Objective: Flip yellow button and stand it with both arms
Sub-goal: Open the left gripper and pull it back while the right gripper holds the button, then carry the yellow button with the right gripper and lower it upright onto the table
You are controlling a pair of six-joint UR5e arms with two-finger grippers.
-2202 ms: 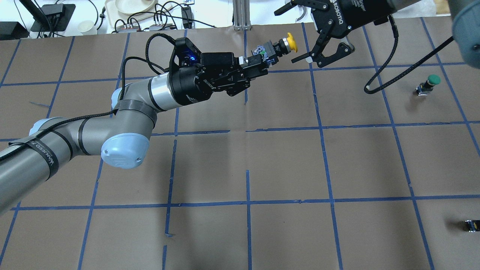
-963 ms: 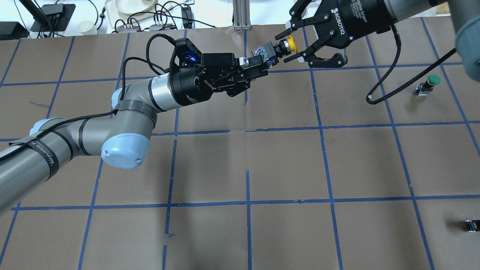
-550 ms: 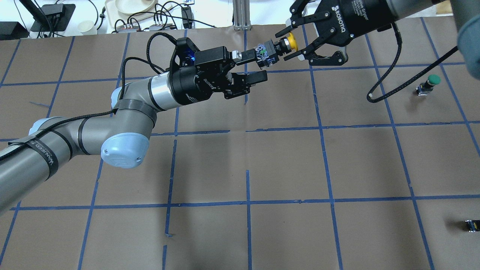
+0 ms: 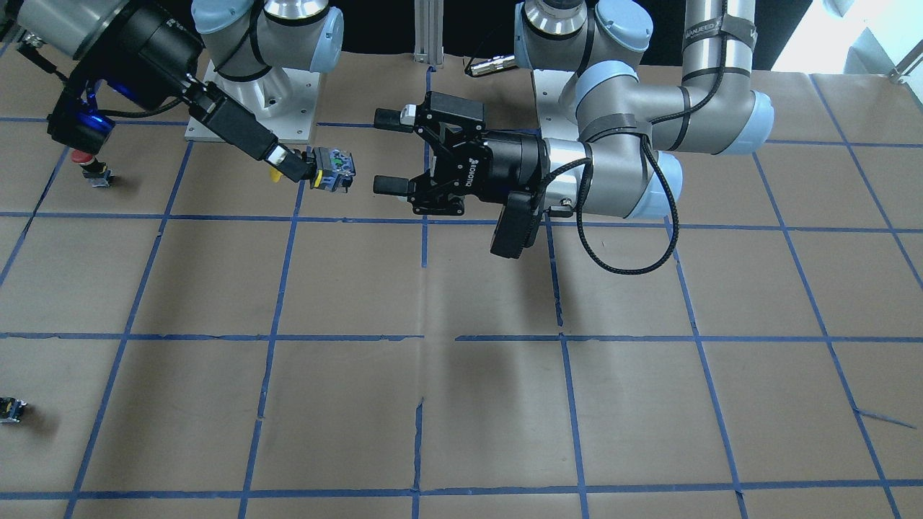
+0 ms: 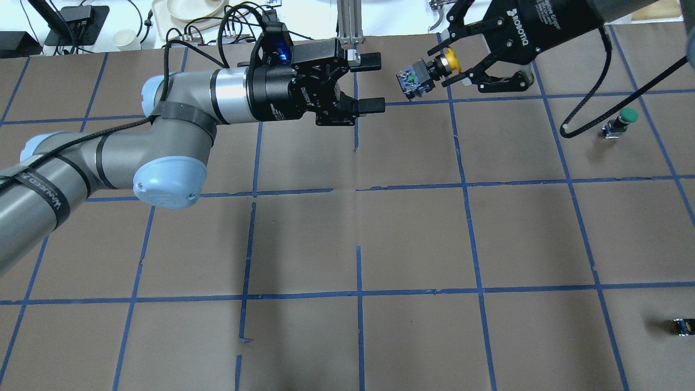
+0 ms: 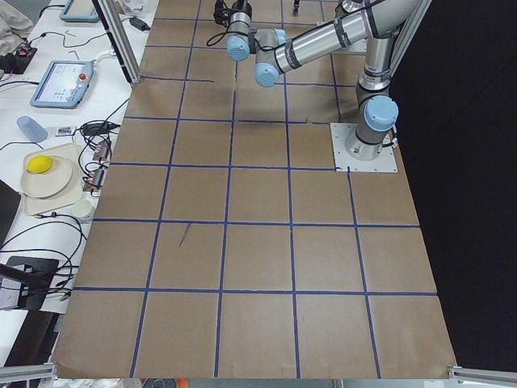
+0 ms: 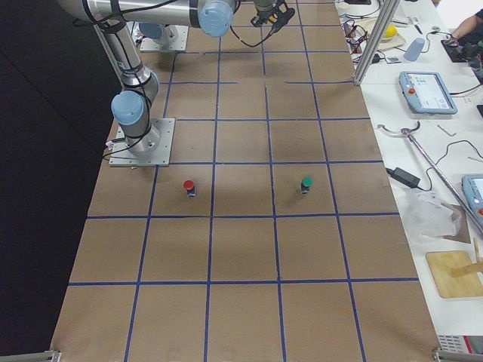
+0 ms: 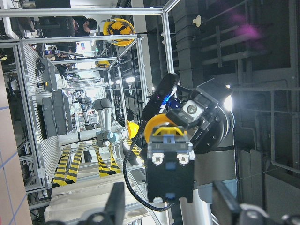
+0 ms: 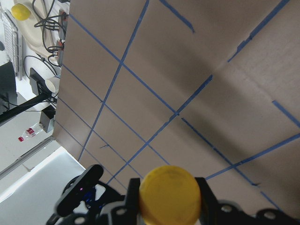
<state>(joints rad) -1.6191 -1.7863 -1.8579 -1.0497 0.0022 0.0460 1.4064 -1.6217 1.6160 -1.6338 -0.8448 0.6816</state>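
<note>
The yellow button [image 5: 434, 70] hangs in the air near the table's far edge, lying sideways with its grey-black base [image 5: 412, 81] toward the left arm. My right gripper [image 5: 444, 66] is shut on it, just behind the yellow cap. In the front-facing view the button [image 4: 330, 170] sticks out past the right gripper [image 4: 297, 170]. My left gripper [image 5: 376, 79] is open and empty, a short gap to the left of the base; it also shows in the front-facing view [image 4: 386, 150]. The left wrist view shows the button's base [image 8: 169, 161] straight ahead. The right wrist view shows the cap [image 9: 169, 194].
A green-capped button [image 5: 623, 121] stands at the right. A red-capped button [image 7: 189, 186] stands at the near right, near the right arm's base. Cables and dishes lie beyond the far edge [image 5: 190, 16].
My right gripper closed on the button behind its cap. My left gripper opened and let go of the base. The right gripper carried the button slightly right.
</note>
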